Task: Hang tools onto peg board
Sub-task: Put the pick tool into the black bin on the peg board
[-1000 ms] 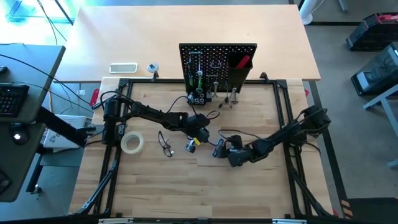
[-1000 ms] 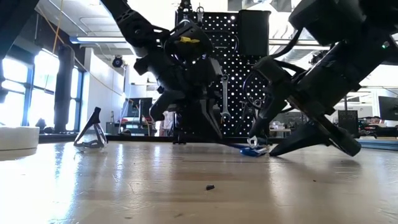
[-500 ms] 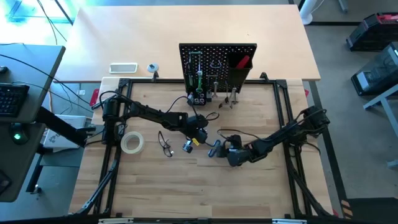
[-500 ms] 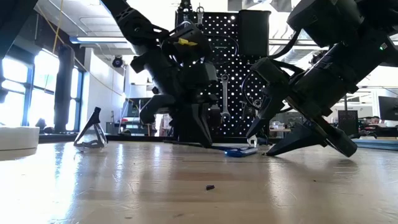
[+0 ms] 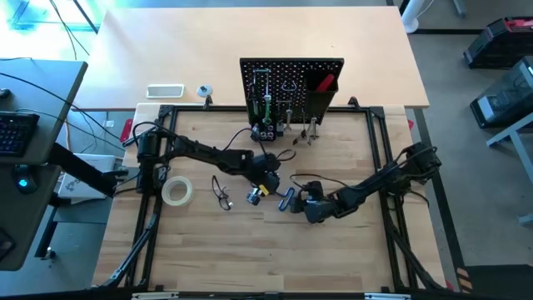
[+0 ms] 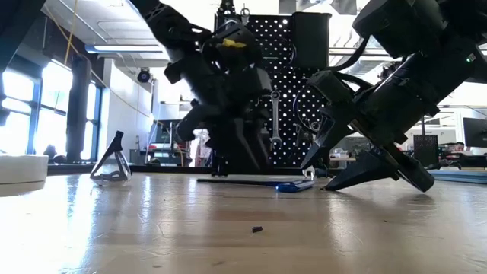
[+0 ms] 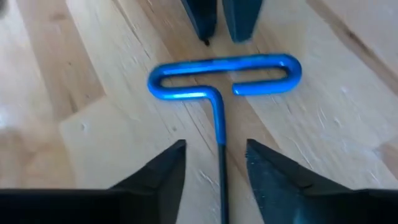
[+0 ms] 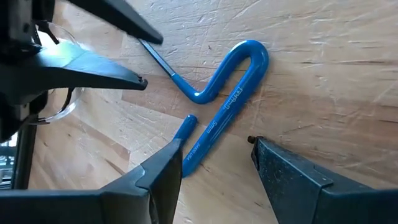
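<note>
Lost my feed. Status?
Left gripper open over hex key, flat on table. Right gripper open beside its blue handle. Nothing in the way.

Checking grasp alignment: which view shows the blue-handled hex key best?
Left wrist view: the hex key's whole blue handle and part of its shaft, flat on the table. Right wrist shows mostly its handle loop; high view a small speck; low view a thin edge-on strip.

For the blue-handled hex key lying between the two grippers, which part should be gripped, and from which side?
Probably the blue loop handle, taken from above across its two parallel bars. The hex key lies flat on the table, so a side approach has little to catch, and the dark shaft is thin. The open right gripper already straddles the handle's end; the open left gripper straddles the shaft.
</note>
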Motion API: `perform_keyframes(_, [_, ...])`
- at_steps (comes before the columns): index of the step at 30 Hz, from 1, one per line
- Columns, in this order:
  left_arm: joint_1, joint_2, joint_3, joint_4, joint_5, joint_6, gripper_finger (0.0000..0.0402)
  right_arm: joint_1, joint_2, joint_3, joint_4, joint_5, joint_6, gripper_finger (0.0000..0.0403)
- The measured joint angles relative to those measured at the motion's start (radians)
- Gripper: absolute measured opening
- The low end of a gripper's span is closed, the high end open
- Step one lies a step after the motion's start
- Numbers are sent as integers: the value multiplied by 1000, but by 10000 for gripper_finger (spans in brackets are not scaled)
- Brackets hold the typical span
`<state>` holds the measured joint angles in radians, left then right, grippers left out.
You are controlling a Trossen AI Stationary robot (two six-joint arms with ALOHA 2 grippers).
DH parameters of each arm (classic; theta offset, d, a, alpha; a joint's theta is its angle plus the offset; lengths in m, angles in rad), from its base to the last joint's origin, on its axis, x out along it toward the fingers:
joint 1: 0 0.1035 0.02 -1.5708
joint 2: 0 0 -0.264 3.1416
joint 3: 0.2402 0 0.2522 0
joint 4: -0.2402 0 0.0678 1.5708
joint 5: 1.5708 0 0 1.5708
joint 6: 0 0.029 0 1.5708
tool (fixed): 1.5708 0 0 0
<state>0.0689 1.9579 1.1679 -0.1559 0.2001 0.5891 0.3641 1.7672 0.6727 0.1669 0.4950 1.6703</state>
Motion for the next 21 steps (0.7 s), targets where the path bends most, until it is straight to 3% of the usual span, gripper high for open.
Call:
perform_keyframes(5, [0, 26, 51, 5, 9, 1, 177, 0, 0, 0, 2, 7, -1, 202])
perform_keyframes(13, [2, 147, 140, -63, 74, 7, 151, 1, 0, 0, 1, 13, 4, 202])
perform_keyframes(18, [3, 197, 191, -109, 90, 38, 101, 2, 0, 0, -1, 18, -2, 202])
perform_keyframes(21, [2, 204, 201, -135, 83, 75, 34, 2, 0, 0, -2, 19, -3, 202])
